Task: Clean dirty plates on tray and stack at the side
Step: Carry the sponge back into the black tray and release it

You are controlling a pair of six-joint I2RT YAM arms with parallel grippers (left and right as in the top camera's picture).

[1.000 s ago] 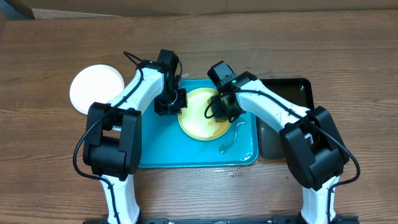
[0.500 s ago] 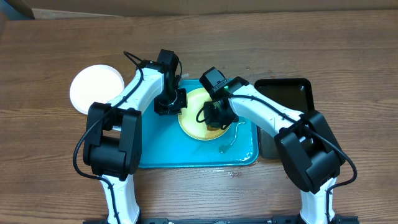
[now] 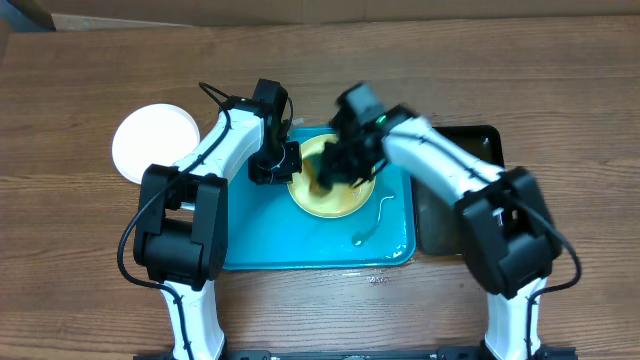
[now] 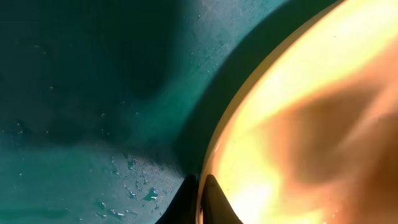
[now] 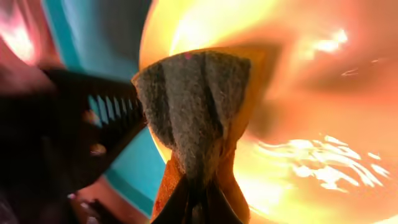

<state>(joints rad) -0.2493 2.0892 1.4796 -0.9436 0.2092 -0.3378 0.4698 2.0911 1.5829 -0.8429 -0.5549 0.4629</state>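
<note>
The lime green plate (image 3: 343,200) lies in the turquoise tray (image 3: 260,235), its bright rim and centre filling the right side of the left wrist view (image 4: 311,106). My left gripper (image 3: 288,170) is shut on the plate's left rim (image 4: 200,202). My right gripper (image 3: 332,176) is shut on a folded sponge (image 5: 193,106) with a grey scouring face and an orange body. It holds the sponge lifted over the plate's left part (image 5: 311,93), close to the left gripper's fingers (image 5: 93,130). A white plate (image 3: 155,143) rests on the table left of the tray.
A black tray (image 3: 470,195) sits right of the turquoise one. Water droplets and a wet streak (image 3: 370,225) lie on the turquoise tray's floor (image 4: 93,93). Bare wooden table surrounds both trays.
My right gripper has swept the sponge from the plate's lower right up over its left part. The left gripper has stayed put, and the plate has shifted slightly toward the back.
</note>
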